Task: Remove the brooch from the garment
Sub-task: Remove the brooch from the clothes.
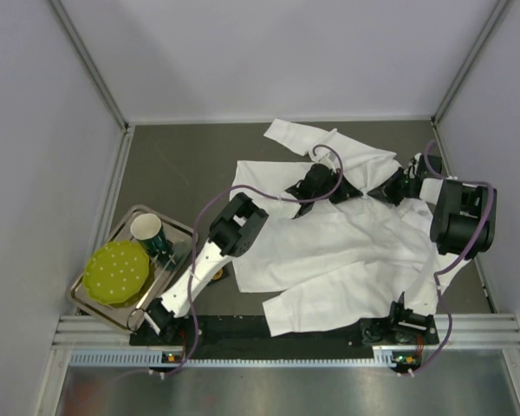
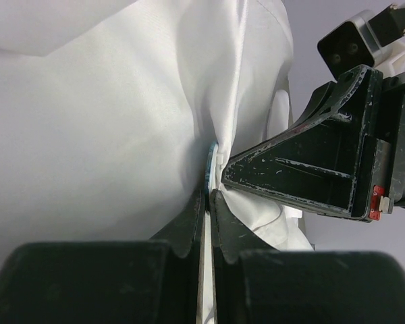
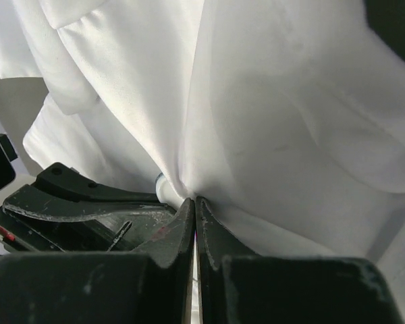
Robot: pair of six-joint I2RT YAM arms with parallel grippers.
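left wrist view, not top view, shows the blue brooch (image 2: pixel 210 162) pinched in left end effector (image 2: pixel 206 202); right end effector (image 3: pixel 194 206) clamps garment (image 3: pixel 270 121).

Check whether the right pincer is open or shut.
Shut: the right pincer has its fingertips pressed together on a gathered fold of the garment.

Brooch (image 2: pixel 210 167): only thin bluish edge showed at tips of my left jaws. Face, pin and rest were buried in fold of garment (image 2: pixel 88 135). From right wrist, pale rounded sliver (image 3: pixel 162 183) sat beside my right jaws, too little showing to name. From above, pinch spot was visible between both grippers' tips, brooch too small to find. Garment ran off frame in both wrist views. Its right side lay hidden under right arm (image 1: pixel 458 217).
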